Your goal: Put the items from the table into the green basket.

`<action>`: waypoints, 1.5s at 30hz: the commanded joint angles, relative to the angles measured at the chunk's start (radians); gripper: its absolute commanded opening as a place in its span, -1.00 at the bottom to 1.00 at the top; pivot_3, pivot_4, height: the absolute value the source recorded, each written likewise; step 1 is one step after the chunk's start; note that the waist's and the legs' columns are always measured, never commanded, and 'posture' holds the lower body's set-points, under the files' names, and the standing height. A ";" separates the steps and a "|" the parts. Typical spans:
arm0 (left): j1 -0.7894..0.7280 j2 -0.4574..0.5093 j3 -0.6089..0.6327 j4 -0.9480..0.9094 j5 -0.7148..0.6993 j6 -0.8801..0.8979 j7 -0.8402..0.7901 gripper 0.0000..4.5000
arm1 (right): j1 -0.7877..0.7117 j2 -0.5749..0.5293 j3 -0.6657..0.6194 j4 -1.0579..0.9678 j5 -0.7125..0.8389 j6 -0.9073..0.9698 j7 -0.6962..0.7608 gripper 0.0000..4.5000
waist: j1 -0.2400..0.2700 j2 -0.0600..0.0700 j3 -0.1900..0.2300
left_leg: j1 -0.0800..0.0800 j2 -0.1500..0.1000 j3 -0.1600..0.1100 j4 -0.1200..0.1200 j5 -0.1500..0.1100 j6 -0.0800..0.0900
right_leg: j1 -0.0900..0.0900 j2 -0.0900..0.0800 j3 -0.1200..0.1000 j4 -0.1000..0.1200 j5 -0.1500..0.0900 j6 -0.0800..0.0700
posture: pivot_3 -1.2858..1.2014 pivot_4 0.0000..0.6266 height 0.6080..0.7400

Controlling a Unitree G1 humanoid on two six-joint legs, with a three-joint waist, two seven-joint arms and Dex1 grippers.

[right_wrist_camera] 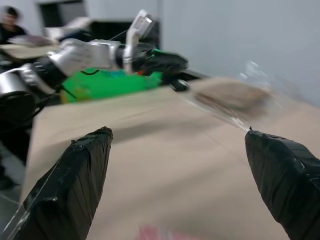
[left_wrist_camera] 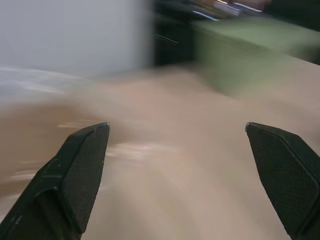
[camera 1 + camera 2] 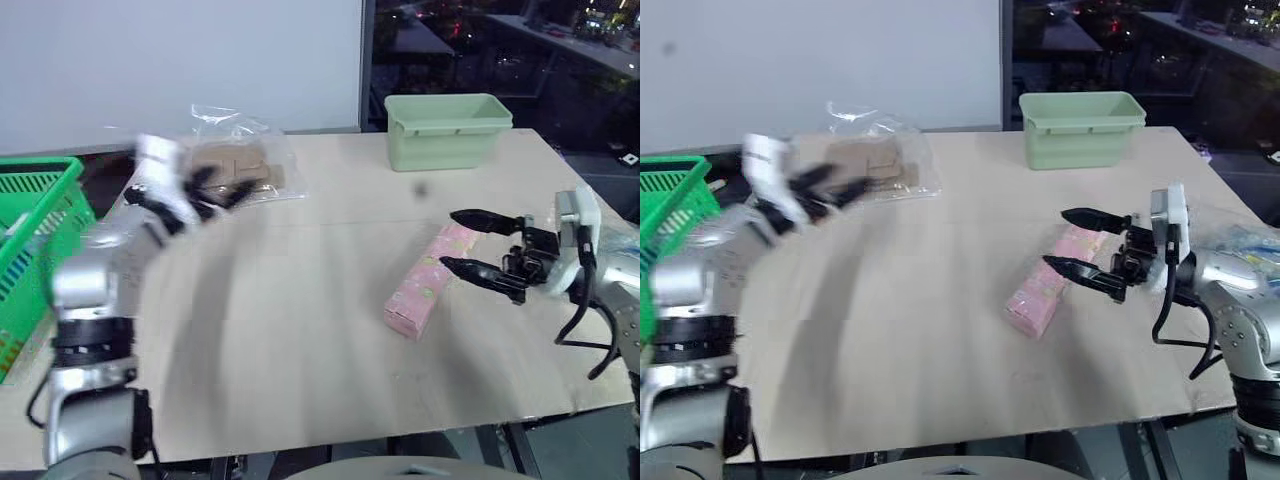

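Note:
A long pink patterned pack lies on the beige table, right of centre. My right gripper hovers open at the pack's far end, pointing left, its fingers wide apart with nothing between them. My left gripper is a blur above the table's far left part, in front of a clear plastic bag. Its fingers stand wide open and empty. The green basket with lattice sides stands off the table's left edge, behind the left arm.
A pale green solid-walled tub stands at the table's far right. A clear plastic bag with brown contents lies at the far left centre. The table's near edge runs close in front of me. A person shows far behind the basket.

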 commanded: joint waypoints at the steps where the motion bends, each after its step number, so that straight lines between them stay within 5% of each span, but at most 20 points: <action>1: -0.053 -0.054 -0.106 -0.092 -0.009 0.107 0.008 0.99 | 0.076 -0.041 -0.090 -0.028 -0.004 -0.013 0.009 1.00 | -0.012 0.001 0.000 | 0.000 0.000 0.000 0.000 0.000 0.000 | 0.000 0.000 0.000 0.000 0.000 0.000 | -0.02 -1.00 1.00; 14: -0.120 -0.324 -0.383 -0.024 0.176 0.196 0.112 0.99 | 0.436 -0.006 -0.244 -0.089 -0.102 -0.113 -0.034 1.00 | -0.078 0.008 0.000 | 0.002 0.000 0.004 0.002 0.000 0.000 | 0.002 0.003 0.007 -0.001 -0.003 0.005 | -0.13 -1.00 1.00; 36: -0.159 -0.477 -0.522 0.118 0.379 0.337 0.171 0.99 | 0.642 0.096 -0.298 -0.154 -0.097 -0.245 -0.038 1.00 | -0.238 0.013 -0.003 | 0.005 -0.003 0.005 0.000 0.000 0.000 | 0.012 0.001 0.010 -0.006 -0.007 0.003 | -0.22 -1.00 1.00; 39: -0.151 -0.461 -0.536 0.123 0.412 0.317 0.168 0.62 | 0.632 0.094 -0.287 -0.180 -0.090 -0.229 -0.064 1.00 | -0.253 0.013 -0.002 | 0.013 -0.003 0.005 -0.001 -0.001 0.000 | 0.018 0.000 0.010 -0.007 -0.008 0.004 | -0.22 -1.00 1.00; 45: -0.144 -0.461 -0.513 0.124 0.429 0.314 0.161 -0.63 | 0.608 0.080 -0.284 -0.209 -0.073 -0.194 -0.099 1.00 | -0.271 0.011 -0.002 | 0.015 -0.003 0.005 -0.003 -0.001 0.000 | 0.018 0.000 0.010 -0.007 -0.008 0.005 | -0.22 -1.00 1.00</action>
